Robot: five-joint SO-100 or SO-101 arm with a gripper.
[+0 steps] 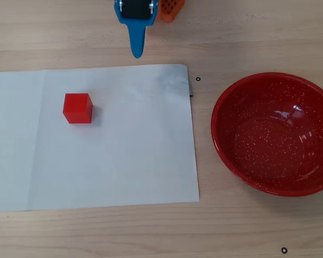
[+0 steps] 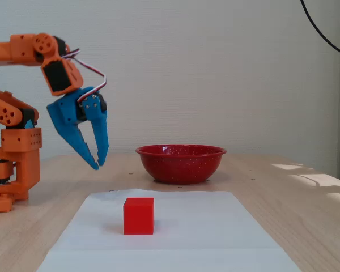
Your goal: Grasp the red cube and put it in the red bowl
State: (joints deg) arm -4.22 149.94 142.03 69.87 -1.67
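The red cube (image 1: 78,108) sits on a white paper sheet (image 1: 124,161), left of centre in the overhead view; in the fixed view the cube (image 2: 139,216) is in the foreground. The red bowl (image 1: 247,161) with white speckles stands empty on the wood to the right of the sheet and also shows in the fixed view (image 2: 181,164). My blue gripper (image 1: 137,52) hangs at the top edge of the overhead view, beyond the sheet. In the fixed view the gripper (image 2: 98,165) points down, raised above the table, fingertips nearly together and empty, well away from the cube.
The orange arm and its base (image 2: 14,170) stand at the left in the fixed view. The wooden table (image 1: 151,231) surrounds the sheet. A black cable (image 2: 323,28) hangs at the upper right in the fixed view.
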